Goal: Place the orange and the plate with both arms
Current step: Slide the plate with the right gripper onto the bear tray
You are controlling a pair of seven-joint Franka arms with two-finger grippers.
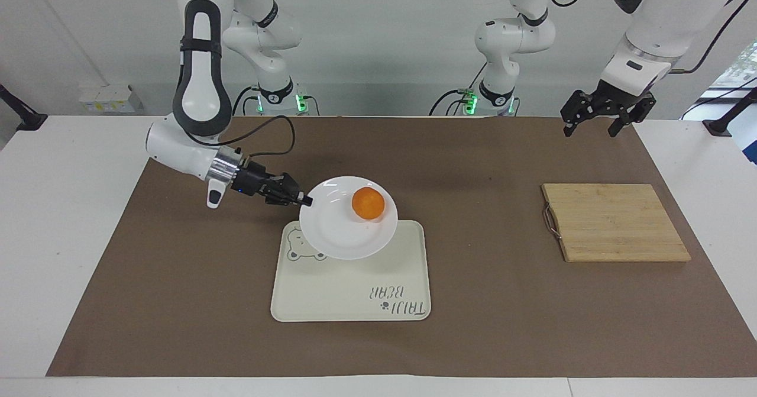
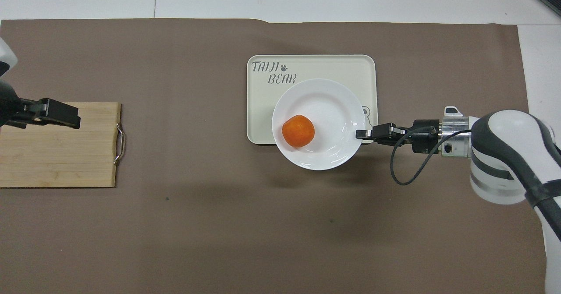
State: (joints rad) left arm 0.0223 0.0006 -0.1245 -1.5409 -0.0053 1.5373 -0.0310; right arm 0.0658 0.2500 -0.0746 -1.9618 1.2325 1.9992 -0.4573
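The white plate [image 1: 337,231] is held up in the air, level, over the edge of the cream bear tray [image 1: 355,290] that is nearer to the robots. The orange [image 1: 368,203] sits on the plate, off centre toward the left arm's end. My right gripper [image 1: 304,200] is shut on the plate's rim at the right arm's end. In the overhead view the plate [image 2: 324,105], the orange [image 2: 298,131] and the right gripper [image 2: 360,133] cover part of the tray [image 2: 315,66]. My left gripper [image 1: 591,129] waits open and empty in the air, over the cutting board [image 2: 57,158] in the overhead view [image 2: 65,115].
A wooden cutting board [image 1: 615,222] with a metal handle lies toward the left arm's end of the table. A brown mat [image 1: 177,302] covers the table under everything.
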